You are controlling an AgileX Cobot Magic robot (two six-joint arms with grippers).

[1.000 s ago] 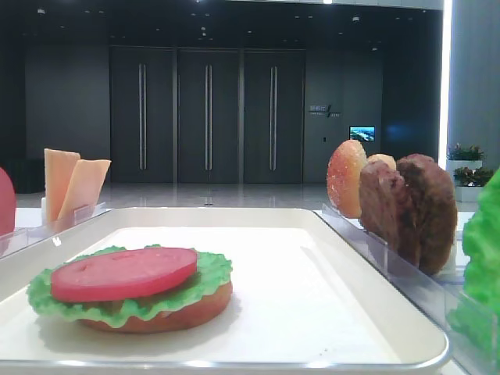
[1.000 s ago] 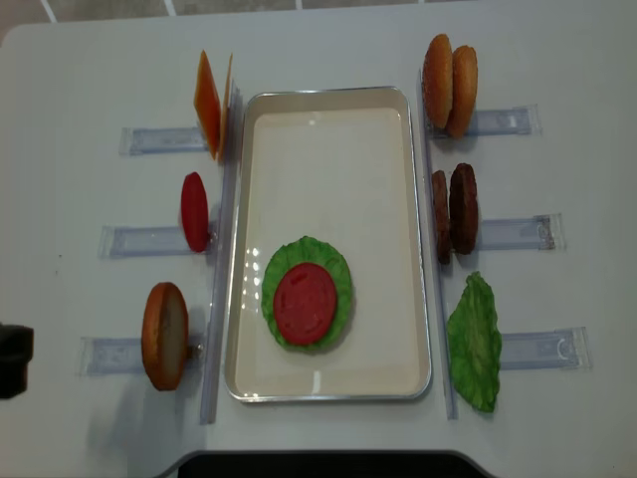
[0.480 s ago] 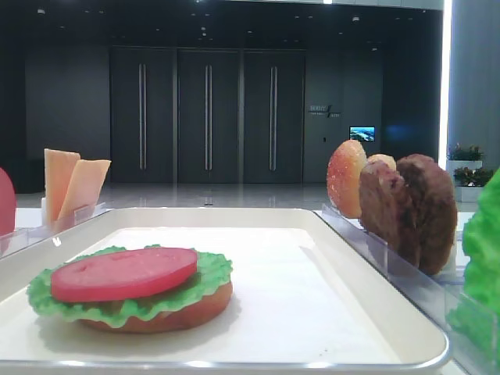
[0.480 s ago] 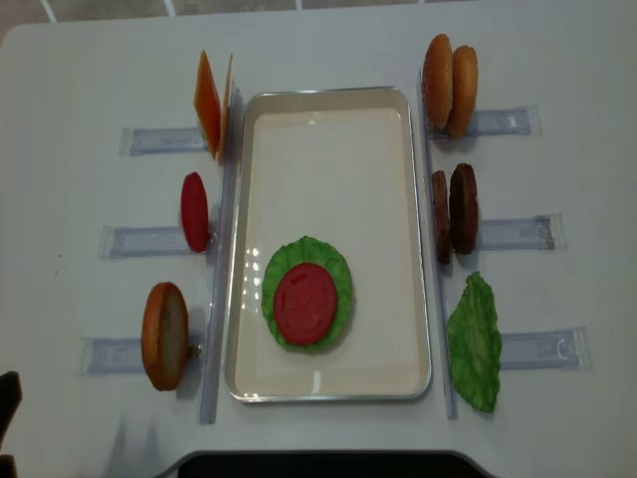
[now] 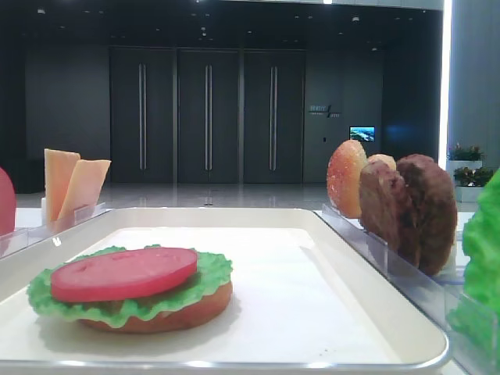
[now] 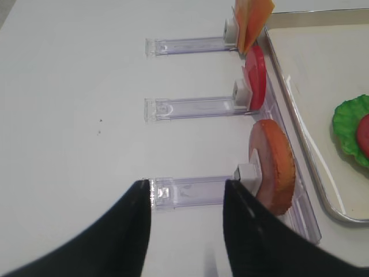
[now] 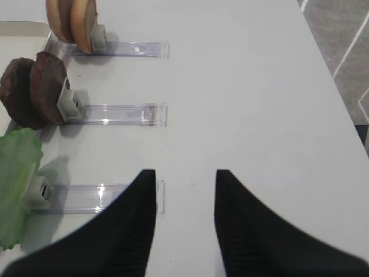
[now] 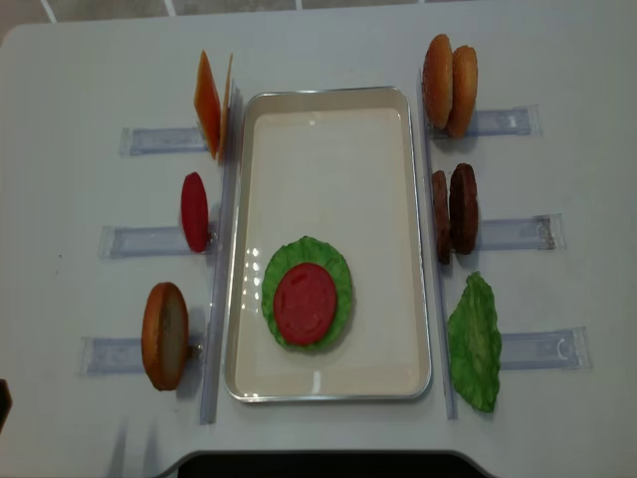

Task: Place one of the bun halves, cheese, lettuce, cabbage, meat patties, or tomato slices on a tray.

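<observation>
On the white tray (image 8: 328,100) lies a stack: a bun half (image 5: 180,312), lettuce (image 8: 338,271) and a tomato slice (image 8: 306,303) on top. Standing in holders to the left are cheese (image 8: 212,105), a tomato slice (image 8: 194,211) and a bun half (image 8: 164,336). To the right are two bun halves (image 8: 450,85), meat patties (image 8: 454,211) and lettuce (image 8: 475,342). No cabbage is in view. My left gripper (image 6: 187,183) is open and empty, near the left bun half's (image 6: 274,167) holder. My right gripper (image 7: 184,173) hangs open over bare table.
Clear plastic holders (image 8: 159,139) stick out from both long sides of the tray. The far half of the tray (image 8: 328,169) is bare. The white table (image 7: 259,86) stretches to the right of the right-hand holders (image 7: 124,113).
The left gripper has drawn back toward the near left corner and slipped almost wholly out of the overhead view. The food and the tray have not moved.
</observation>
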